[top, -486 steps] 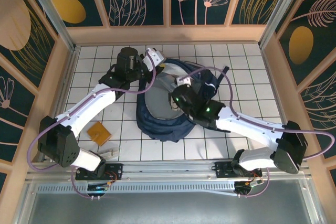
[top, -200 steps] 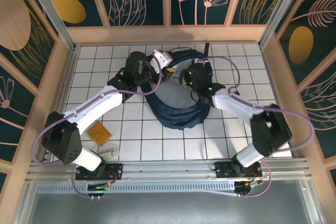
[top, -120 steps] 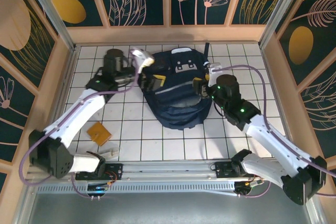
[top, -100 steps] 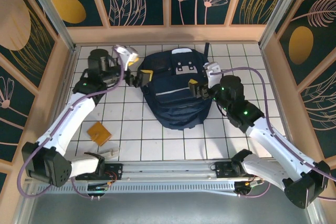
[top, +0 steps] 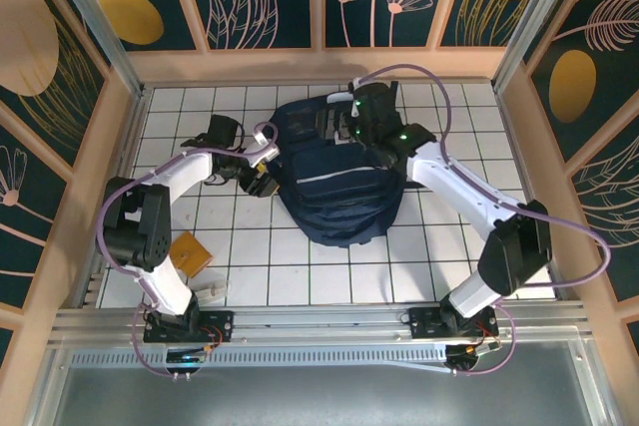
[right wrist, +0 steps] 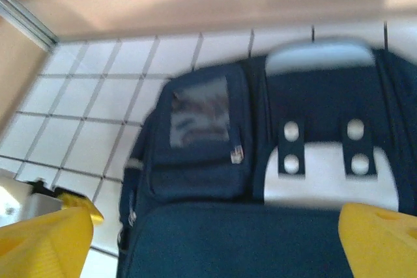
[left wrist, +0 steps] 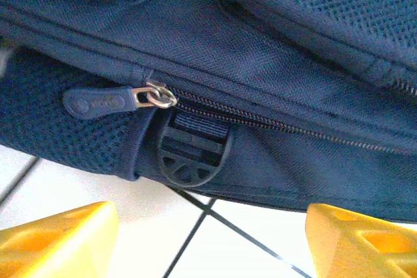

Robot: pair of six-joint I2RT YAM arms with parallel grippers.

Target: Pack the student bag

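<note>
Now, with the student bag [top: 334,187] lying mid-way across the tiled surface [top: 449,246], we hold the left end effector [left wrist: 208,245] released facing its zipper pull [left wrist: 104,101] and the right end effector [right wrist: 212,242] released over its top, where a slight misaim could pinch fabric and drag the bag.

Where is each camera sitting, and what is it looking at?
Top external: high behind the arms, looking down at the table, both arms and the student bag.
Left wrist: low beside the bag, facing its zipper pull; the open left pincer frames the bottom.
Right wrist: above the bag, looking down on its grey buckle patch; the open right pincer below.
Shared: every view sees the bag.
</note>
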